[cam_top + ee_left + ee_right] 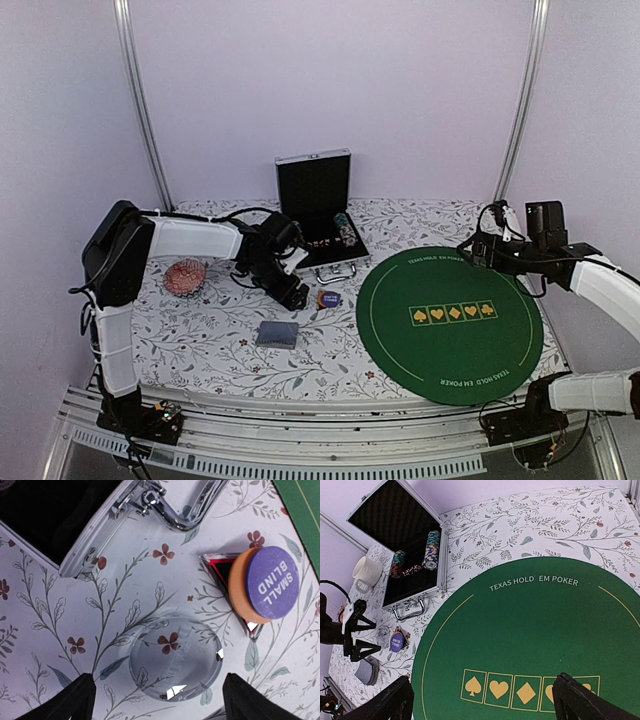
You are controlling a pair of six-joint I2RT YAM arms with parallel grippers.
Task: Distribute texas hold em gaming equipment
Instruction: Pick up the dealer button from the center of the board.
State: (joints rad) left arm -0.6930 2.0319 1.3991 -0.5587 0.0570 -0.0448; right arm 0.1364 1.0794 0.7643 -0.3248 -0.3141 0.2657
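A clear round disc (175, 652) lies flat on the flowered cloth. My left gripper (159, 685) stands open over it, one dark finger on each side and neither touching it. Just to its right a purple SMALL BLIND disc (272, 582) rests on an orange disc (239, 587), which sits on a dark triangular marker (215, 565). A blue-grey deck of cards (277, 334) lies nearer the table's front. Striped chip stacks (432, 550) stand in the open metal case (315, 205). My right gripper (485, 682) hangs open above the green poker mat (535, 640), holding nothing.
The case's chrome handle (175, 510) lies just beyond the left gripper. A cream mug (366, 571) stands left of the case, and a reddish round thing (185, 276) lies at the table's left. Metal frame posts (140, 100) rise at the back corners.
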